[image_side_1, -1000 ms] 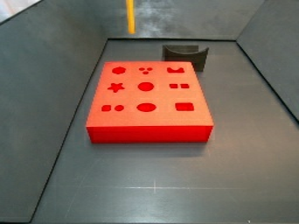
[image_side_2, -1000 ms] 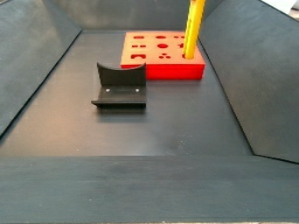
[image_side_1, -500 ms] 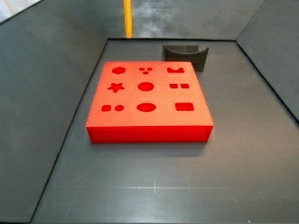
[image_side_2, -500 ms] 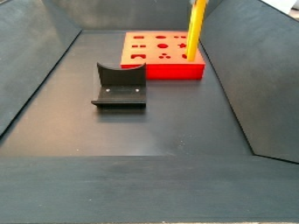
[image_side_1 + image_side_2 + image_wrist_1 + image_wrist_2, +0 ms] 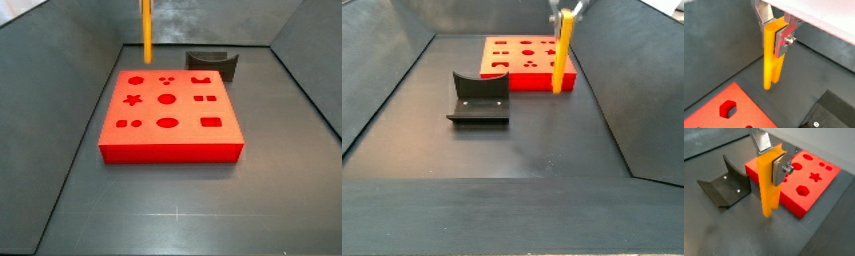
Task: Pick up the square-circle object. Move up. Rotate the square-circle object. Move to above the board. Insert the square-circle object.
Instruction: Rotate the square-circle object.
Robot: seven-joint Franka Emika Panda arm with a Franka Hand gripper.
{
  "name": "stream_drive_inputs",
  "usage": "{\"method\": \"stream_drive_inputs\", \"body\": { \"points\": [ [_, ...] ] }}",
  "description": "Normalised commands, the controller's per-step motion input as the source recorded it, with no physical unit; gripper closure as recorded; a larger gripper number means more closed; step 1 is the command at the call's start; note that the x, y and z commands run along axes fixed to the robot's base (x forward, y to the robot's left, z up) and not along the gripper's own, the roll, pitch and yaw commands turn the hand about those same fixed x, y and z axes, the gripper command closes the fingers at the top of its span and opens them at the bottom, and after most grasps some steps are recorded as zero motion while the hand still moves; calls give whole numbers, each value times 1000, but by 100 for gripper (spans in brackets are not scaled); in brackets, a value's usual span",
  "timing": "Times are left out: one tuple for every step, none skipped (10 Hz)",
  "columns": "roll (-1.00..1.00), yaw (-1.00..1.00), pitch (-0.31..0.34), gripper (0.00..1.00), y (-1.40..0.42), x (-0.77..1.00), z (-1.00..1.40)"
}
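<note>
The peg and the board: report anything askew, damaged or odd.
Nothing stands out. The peg hangs upright, clamped in the hand beside the board, not yet over it. The board lies flat and intact; its holes look empty.

You had the square-circle object (image 5: 146,30) hanging upright near the top of the frame, left of centre, its upper end cut off by the top edge; the gripper itself lay out of frame there, so its state could not be read. The peg's lower tip sat just above the far edge of the board (image 5: 170,145), which lay flat in the middle of the frame on the dark floor (image 5: 160,210). The fixture (image 5: 213,63) stood just beyond the board's far right corner, in the upper right of centre.
</note>
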Motion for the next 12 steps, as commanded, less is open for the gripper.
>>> {"method": "stream_drive_inputs", "body": {
  "points": [
    [-169,-34,-71,100,17,31,-856],
    [-178,-35,-66,100,14,30,-714],
    [-186,-35,-64,100,12,29,-578],
    [-193,-36,-64,100,11,27,-445],
    [-203,-36,-69,100,11,28,-271],
    [-211,-36,-73,100,10,27,-145],
    [-211,-37,-60,100,15,9,-136],
    [-211,-36,-57,100,17,2,-139],
    [-211,-36,-57,100,18,1,-140],
    [-211,-36,-58,100,19,4,-138],
    [-211,-36,-58,100,19,5,-138],
    [-210,-35,-59,100,19,5,-137]
  ]
}}
